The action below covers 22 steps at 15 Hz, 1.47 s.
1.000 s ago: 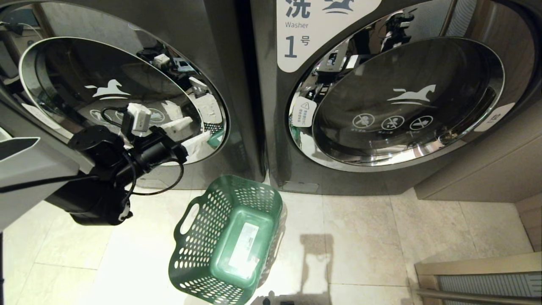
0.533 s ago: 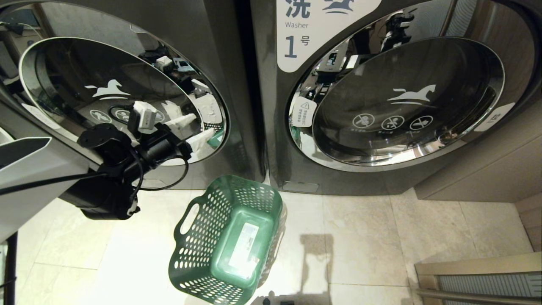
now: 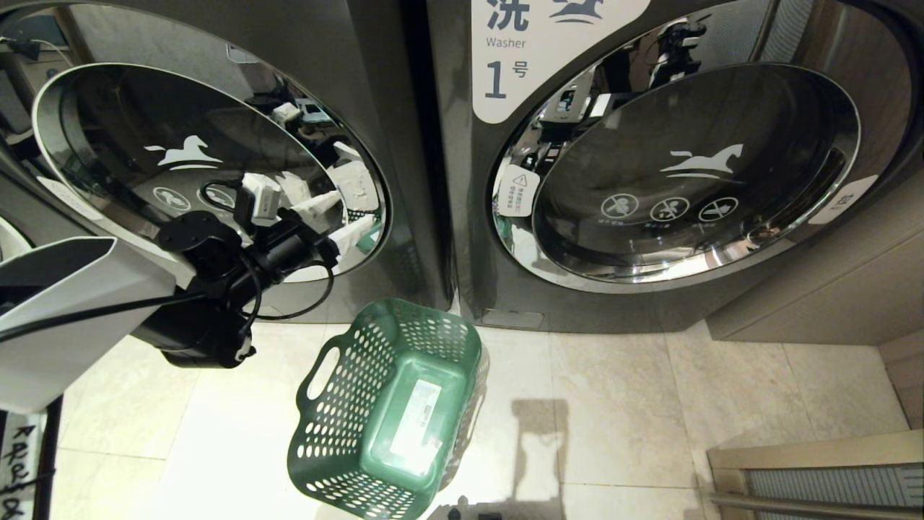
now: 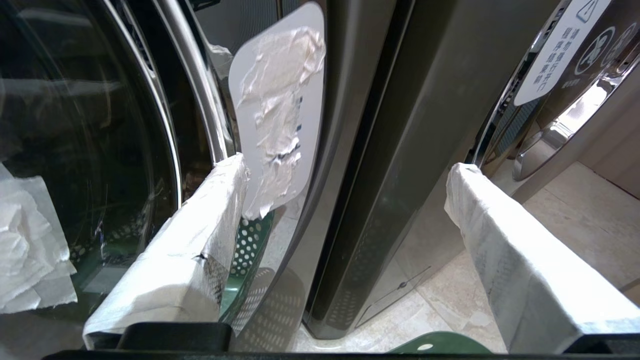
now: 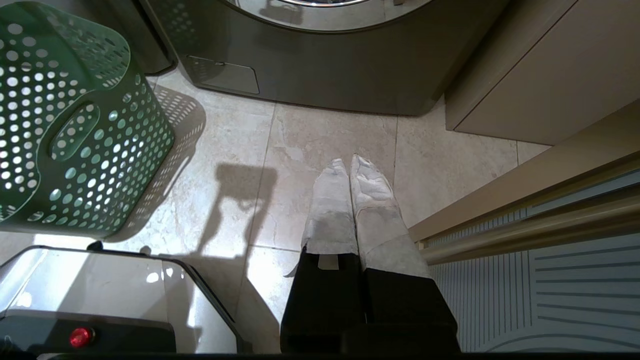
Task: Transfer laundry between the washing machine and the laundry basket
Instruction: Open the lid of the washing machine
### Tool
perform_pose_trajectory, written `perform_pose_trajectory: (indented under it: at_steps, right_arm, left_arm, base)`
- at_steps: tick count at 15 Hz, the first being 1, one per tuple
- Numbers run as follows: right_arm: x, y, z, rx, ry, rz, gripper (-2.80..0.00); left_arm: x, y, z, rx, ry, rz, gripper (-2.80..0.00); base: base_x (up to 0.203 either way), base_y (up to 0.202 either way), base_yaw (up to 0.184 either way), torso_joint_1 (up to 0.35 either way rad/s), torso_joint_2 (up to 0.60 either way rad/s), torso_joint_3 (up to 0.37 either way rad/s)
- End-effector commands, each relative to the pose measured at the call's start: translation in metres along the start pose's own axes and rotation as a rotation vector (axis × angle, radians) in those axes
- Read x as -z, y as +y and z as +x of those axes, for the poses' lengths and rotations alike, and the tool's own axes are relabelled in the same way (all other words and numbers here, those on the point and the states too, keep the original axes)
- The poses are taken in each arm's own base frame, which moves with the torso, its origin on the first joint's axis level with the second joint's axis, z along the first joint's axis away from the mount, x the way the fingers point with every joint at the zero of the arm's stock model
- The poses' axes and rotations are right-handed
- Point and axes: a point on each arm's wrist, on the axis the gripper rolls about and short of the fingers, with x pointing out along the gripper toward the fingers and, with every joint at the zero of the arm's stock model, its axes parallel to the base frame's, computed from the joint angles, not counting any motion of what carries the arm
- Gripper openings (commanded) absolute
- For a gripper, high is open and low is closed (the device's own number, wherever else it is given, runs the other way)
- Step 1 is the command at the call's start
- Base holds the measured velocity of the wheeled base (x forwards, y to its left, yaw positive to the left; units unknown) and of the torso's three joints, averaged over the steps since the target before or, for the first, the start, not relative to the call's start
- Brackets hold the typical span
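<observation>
- Laundry is not visible; the green laundry basket (image 3: 393,404) sits empty on the floor, near the machines.
- Left gripper (image 3: 339,217), fingers (image 4: 200,235) spread wide, has crept right along the closed washing machine (image 3: 209,166) door, likely seeking its edge.
- Right gripper (image 5: 350,172), fingers pressed together, hangs idle over the floor.

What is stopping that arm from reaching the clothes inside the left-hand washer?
The washing machine's closed round door stands in the way. The left end effector, open and empty, sits at the door's right edge.
</observation>
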Motion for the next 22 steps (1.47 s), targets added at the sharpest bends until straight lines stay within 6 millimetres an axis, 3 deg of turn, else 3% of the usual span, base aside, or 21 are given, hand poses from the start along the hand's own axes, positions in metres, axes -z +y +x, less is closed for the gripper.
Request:
perform_pose_trajectory:
  at_steps: [1, 13, 22]
  right_arm:
    - [0.0, 0.0, 0.0, -0.001, 0.003, -0.001, -2.8]
    - [0.0, 0.0, 0.0, -0.001, 0.002, -0.001, -2.8]
    - [0.0, 0.0, 0.0, -0.001, 0.0, -0.001, -2.8]
  left_arm:
    - [0.005, 0.0, 0.001, 0.002, -0.001, 0.004, 0.0]
    - [-0.004, 0.003, -0.002, -0.043, -0.013, 0.027, 0.0]
    - [0.006, 0.016, 0.015, -0.058, -0.034, 0.04, 0.0]
  base:
    - [0.0, 0.0, 0.0, 0.0, 0.0, 0.0]
    - [0.0, 0.0, 0.0, 0.0, 0.0, 0.0]
    - [0.0, 0.0, 0.0, 0.0, 0.0, 0.0]
